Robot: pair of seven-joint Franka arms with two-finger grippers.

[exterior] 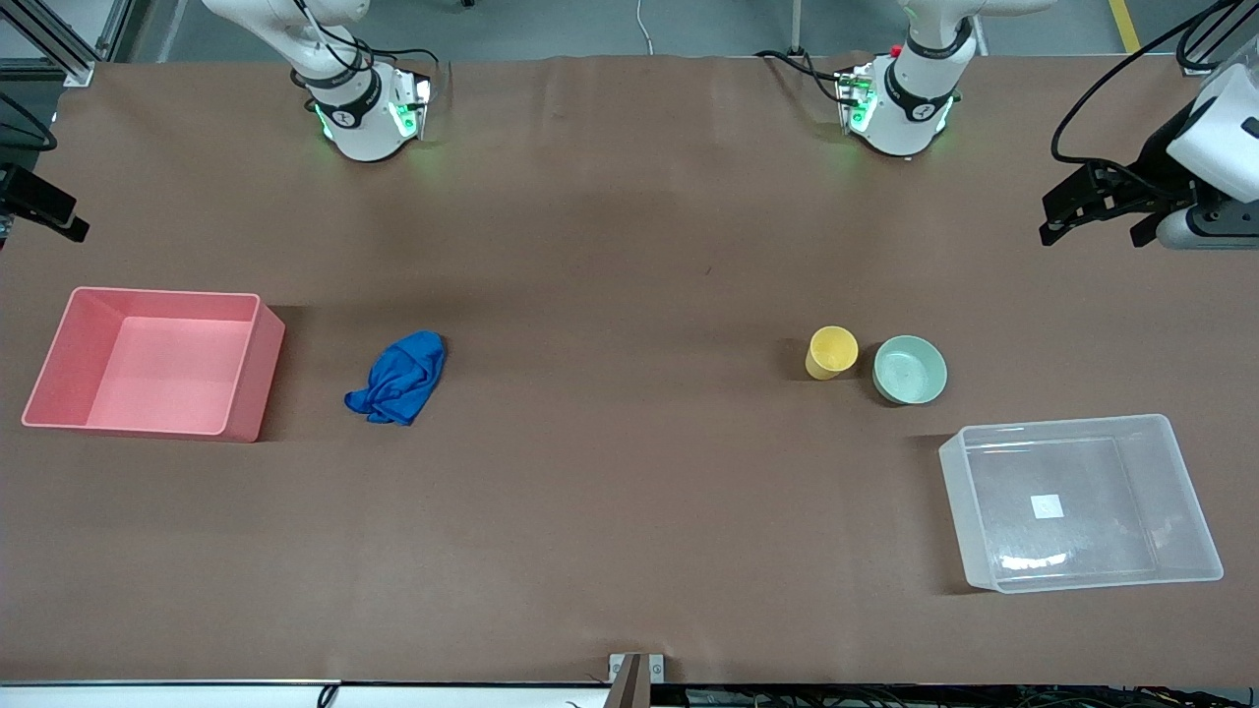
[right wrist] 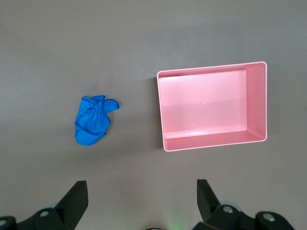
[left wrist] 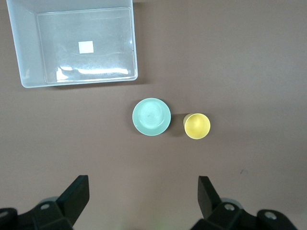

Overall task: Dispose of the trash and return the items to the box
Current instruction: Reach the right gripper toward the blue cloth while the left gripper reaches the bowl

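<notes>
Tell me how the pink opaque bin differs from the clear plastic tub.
The pink opaque rectangular bin hides the table under it; the clear see-through plastic tub shows the brown surface through it. The tub has a small white sticker on its bottom; the bin's floor is plain. The bin sits toward the right arm's end, the tub toward the left arm's. Both are empty, open-topped rectangles.

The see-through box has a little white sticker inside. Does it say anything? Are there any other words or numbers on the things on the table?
No text can be read anywhere.
White sticker on the bottom of the clear box: looks blank, no words to make out.
Pink bin, blue rag, yellow cup, green bowl: no labels or numbers.
</notes>
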